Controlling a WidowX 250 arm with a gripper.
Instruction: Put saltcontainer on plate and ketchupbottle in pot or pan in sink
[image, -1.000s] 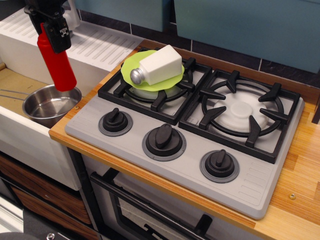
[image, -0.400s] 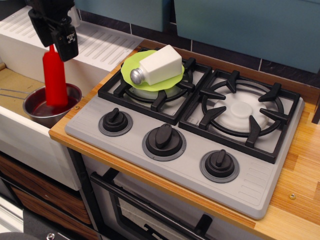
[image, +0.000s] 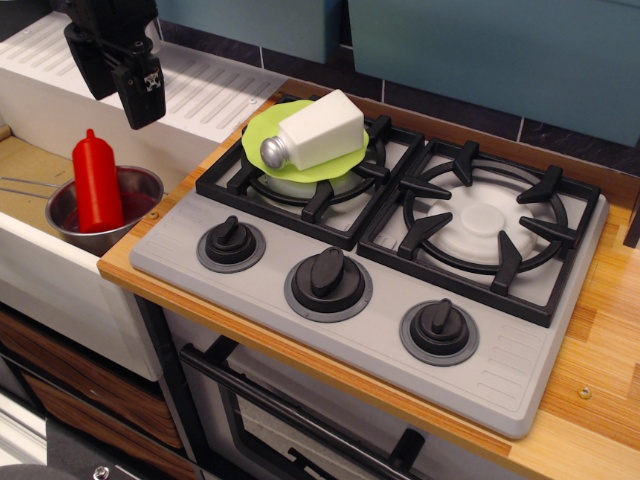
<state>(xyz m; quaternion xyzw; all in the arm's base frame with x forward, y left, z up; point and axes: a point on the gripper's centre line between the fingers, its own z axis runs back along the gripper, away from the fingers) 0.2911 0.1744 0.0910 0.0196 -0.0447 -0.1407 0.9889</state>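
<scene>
Wooden counter (image: 600, 330) runs along the right, carrying a grey two-burner stove (image: 380, 260), my landmark for everything else; only one view is given, looking down from the front.

Left of the stove sits the white sink (image: 40, 265), with its ribbed drainboard (image: 200, 95) behind. Inside the sink, just beside the stove's left edge, stands the steel pot (image: 135, 195), and the red ketchup bottle (image: 97, 182) stands upright in it, nozzle up. I judge that half of the job done.

On the stove's back-left burner lies the green plate (image: 300, 165), and the white salt shaker (image: 315, 132) rests on its side across it, silver cap pointing front-left. It looks settled there.

My gripper (image: 125, 75) hangs above the pot, apart from the bottle and holding nothing; the fingers look parted.

I can read no brand or writing on bottle, shaker or stove; a small white mark on my gripper is too small to read.
</scene>
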